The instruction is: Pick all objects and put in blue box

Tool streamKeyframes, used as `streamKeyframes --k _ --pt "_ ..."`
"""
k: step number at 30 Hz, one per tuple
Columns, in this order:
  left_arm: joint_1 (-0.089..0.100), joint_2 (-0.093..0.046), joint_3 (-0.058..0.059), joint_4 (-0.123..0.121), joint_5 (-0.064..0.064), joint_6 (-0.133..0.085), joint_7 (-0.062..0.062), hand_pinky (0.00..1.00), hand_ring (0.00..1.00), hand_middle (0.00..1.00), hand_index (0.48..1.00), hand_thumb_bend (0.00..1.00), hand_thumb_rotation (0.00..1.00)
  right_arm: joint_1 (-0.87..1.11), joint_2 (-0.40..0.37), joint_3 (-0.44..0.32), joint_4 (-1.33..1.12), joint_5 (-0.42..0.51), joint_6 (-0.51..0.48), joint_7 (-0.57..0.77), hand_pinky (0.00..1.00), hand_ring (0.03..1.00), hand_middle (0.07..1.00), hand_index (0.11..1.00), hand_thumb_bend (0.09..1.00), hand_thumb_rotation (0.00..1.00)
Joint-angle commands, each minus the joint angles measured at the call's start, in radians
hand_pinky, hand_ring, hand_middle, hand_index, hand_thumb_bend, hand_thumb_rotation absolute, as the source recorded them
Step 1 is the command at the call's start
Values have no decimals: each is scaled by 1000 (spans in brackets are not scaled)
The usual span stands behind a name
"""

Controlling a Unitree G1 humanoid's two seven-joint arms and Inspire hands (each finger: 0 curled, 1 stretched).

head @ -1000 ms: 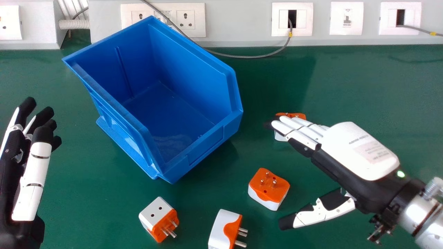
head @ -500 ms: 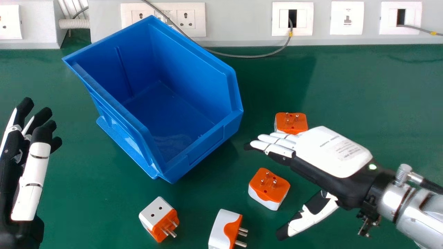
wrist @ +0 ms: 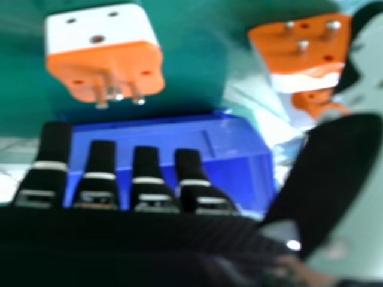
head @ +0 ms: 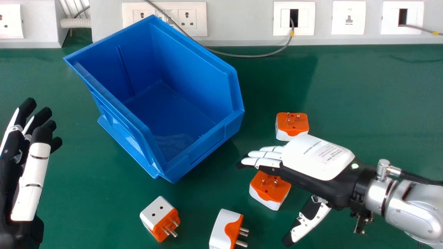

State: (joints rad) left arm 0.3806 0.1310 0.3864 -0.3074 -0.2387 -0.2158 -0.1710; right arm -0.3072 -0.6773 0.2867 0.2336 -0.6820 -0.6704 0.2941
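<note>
Green tabletop [head: 353,90], pick ahead

My right hand [head: 315,157], fingers straight and thumb apart, hangs partly over a plug adapter [head: 268,193], near-right of the blue bin [head: 207,148]. I judge this the approach; next, lower and pinch. My left hand [head: 33,180] is at left.

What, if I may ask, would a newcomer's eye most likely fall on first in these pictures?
Probably the big open blue box, standing left of centre on the green table in the head view. Next would come the right hand, stretched in from the right and partly covering one orange-and-white plug. Three similar plugs lie spread outside the box.
</note>
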Motion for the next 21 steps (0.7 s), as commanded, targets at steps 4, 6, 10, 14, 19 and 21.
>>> streamKeyframes --k 4,6,10,14,19,21 --pt "-5 12 8 -22 -18 -3 -4 873 907 915 927 578 770 -94 -29 13 -1 -11 2 42 761 888 902 873 755 278" --pt "-5 11 7 -25 -18 0 -4 874 907 915 927 578 770 -119 -36 21 -6 -24 9 60 760 888 903 874 755 270" --pt "-4 10 7 -26 -19 2 -5 877 908 915 926 577 770 -169 -41 38 -2 -60 6 72 753 884 906 877 749 231" --pt "-2 10 7 -30 -19 4 -4 880 908 914 925 577 770 -216 -44 53 16 -81 -6 76 748 865 894 871 754 233" --pt "-3 8 4 -30 -21 6 -3 880 907 911 924 578 768 -240 -47 66 30 -83 -13 73 738 861 891 871 756 225" --pt "-2 7 3 -34 -21 7 -2 882 907 910 924 577 767 -243 -48 71 26 -88 -15 76 739 866 893 872 753 218"
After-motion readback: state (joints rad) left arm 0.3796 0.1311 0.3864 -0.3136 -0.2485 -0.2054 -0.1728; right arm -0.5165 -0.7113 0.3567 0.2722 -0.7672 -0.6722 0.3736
